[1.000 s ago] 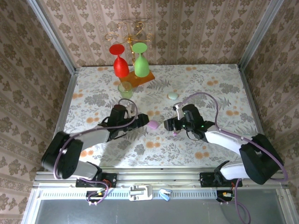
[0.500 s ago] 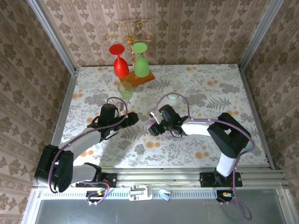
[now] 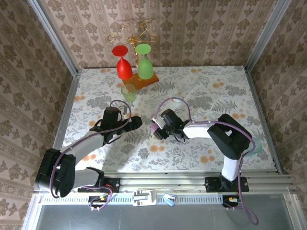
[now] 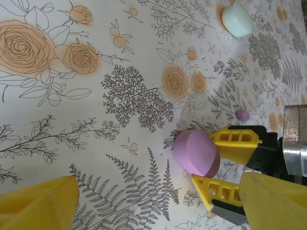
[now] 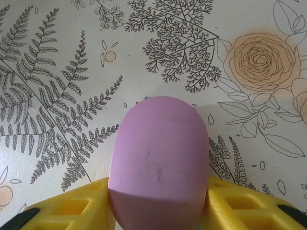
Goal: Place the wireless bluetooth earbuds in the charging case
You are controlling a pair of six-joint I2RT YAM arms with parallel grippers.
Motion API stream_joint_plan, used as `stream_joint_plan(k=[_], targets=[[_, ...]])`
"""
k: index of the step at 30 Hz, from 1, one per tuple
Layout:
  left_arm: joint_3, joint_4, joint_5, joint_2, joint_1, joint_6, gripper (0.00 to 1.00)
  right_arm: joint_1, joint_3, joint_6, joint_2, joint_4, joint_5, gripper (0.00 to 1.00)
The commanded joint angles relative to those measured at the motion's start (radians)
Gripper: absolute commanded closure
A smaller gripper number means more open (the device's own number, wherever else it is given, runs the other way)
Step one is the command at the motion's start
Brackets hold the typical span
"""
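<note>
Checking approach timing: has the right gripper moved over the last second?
Yes. The right gripper went left, closer to the small green cup, and its fingers now pinch the purple case.

Oval purple plastic case [image 5: 160, 153] sits clamped in my right gripper [image 5: 158, 184], tiny lilac plastic bud [image 4: 242, 114] near, oval mint plastic case [image 4: 237, 18] behind.

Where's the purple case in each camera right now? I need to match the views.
Top external: purple case mid-table, at the right gripper's tip.
Left wrist: lower right of centre, between the right gripper's yellow fingers.
Right wrist: bottom centre, between its own yellow fingers.
Shared landmark: the yellow fingers flanking the case.
</note>
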Motion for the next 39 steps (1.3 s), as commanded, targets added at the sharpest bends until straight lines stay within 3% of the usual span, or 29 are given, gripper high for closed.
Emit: stream_joint_plan(k=[1, 8, 13, 17, 23, 29, 33, 39], targets=[[-0.010, 0.025, 0.013, 0.011, 0.006, 0.026, 0.13, 0.005, 0.010, -0.014, 0.000, -0.014, 0.013, 0.61], [-0.014, 0.100, -0.011, -0.001, -0.010, 0.114, 0.09, 0.003, -0.027, -0.006, -0.119, -0.044, -0.008, 0.69], [-0.070, 0.390, -0.095, -0.006, -0.090, 0.290, 0.09, -0.026, -0.048, -0.009, -0.267, -0.110, -0.104, 0.73], [-0.076, 0.532, -0.065, -0.004, -0.112, 0.442, 0.05, -0.066, -0.040, -0.030, -0.381, -0.183, -0.205, 0.75], [-0.097, 0.658, 0.127, -0.044, -0.114, 0.598, 0.00, -0.138, 0.034, -0.111, -0.514, -0.353, -0.365, 0.75], [-0.066, 0.579, 0.393, -0.094, -0.143, 0.699, 0.00, -0.161, 0.129, -0.172, -0.581, -0.529, -0.495, 0.75], [-0.064, 0.624, 0.530, -0.092, -0.168, 0.691, 0.02, -0.159, 0.178, -0.185, -0.590, -0.590, -0.582, 0.76], [-0.027, 0.633, 0.610, -0.078, -0.211, 0.653, 0.08, -0.148, 0.227, -0.204, -0.583, -0.633, -0.642, 0.76]])
